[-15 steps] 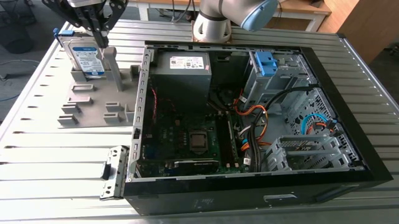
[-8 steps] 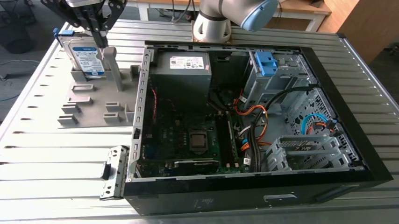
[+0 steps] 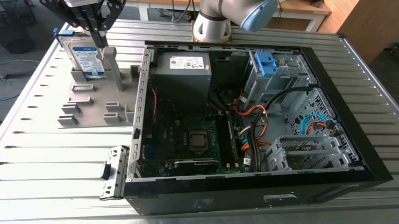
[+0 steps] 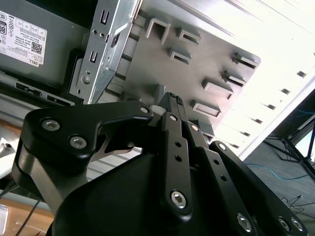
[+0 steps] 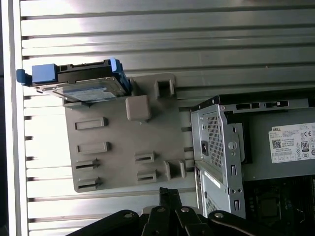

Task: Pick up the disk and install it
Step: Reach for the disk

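My hand hangs just over the disk standing in the tray on the surface, beside the computer case.

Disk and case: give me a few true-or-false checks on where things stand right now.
1. The disk stands on edge in the grey holder. True.
2. The disk is already inside the case. False: it is outside the case, on the exterior view's left of it.
3. The gripper is clamped on the disk. False: in the first wrist view the gripper is apart from it.
4. The case lies open, its board showing. True.
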You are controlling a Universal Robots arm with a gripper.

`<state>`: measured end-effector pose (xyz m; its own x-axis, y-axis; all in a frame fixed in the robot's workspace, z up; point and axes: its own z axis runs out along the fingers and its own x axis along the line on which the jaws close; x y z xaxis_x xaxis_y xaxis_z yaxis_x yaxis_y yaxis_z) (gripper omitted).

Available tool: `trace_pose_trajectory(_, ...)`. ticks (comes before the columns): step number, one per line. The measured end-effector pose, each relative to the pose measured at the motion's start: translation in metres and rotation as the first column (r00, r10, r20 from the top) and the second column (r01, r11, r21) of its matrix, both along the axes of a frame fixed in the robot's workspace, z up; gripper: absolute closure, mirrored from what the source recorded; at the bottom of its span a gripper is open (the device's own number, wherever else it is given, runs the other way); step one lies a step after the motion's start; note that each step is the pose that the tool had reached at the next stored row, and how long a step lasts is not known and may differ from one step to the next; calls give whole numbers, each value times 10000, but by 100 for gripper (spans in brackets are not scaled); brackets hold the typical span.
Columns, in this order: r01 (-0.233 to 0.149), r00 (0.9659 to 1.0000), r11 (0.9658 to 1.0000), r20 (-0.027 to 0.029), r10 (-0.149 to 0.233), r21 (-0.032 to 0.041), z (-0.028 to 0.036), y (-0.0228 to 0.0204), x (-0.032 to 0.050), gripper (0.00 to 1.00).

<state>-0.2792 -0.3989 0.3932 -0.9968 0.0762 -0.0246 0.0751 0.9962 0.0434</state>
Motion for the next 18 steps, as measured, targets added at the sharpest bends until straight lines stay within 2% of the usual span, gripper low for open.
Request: trace_pose_trajectory(18,0,10000,10000,0,0,0,0,0,-72,89)
